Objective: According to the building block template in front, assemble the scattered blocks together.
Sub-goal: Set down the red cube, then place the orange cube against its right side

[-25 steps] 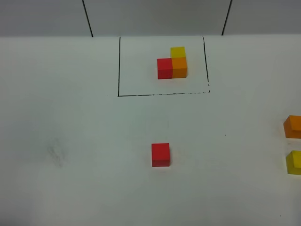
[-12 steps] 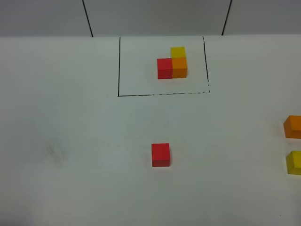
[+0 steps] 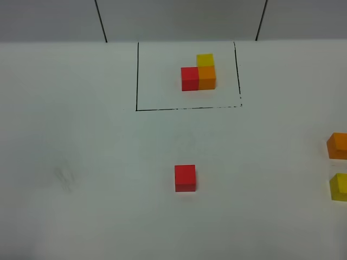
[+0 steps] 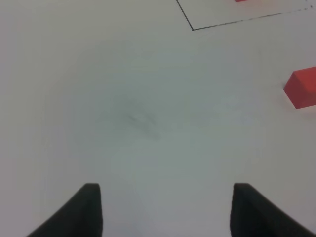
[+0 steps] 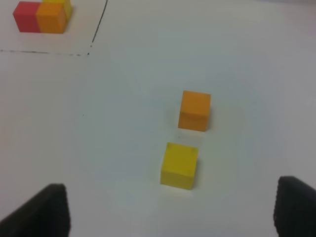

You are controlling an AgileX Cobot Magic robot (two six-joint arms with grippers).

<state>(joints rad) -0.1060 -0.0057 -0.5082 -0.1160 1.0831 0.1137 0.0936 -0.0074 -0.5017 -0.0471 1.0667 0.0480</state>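
Left gripper (image 4: 166,197): fingers spread wide, nothing between them, only bare table (image 4: 138,123) under it. Red cube (image 4: 302,88) sits ahead of it, out past the right-hand finger, well apart and untouched. A corner of the black frame (image 4: 192,28) lies farther ahead.

Right gripper (image 5: 170,202): fingers also wide apart, holding nothing. Yellow cube (image 5: 179,165) is just ahead, about centred between the fingers, not touched. Orange cube (image 5: 194,110) is just beyond the yellow one, with a small gap between them. Template (image 5: 42,16) is far ahead, toward the left-hand finger, inside the frame: red and orange touching side by side, yellow behind the orange.

High view: neither gripper shows. Red cube on its own mid-table, orange and yellow at the right edge.
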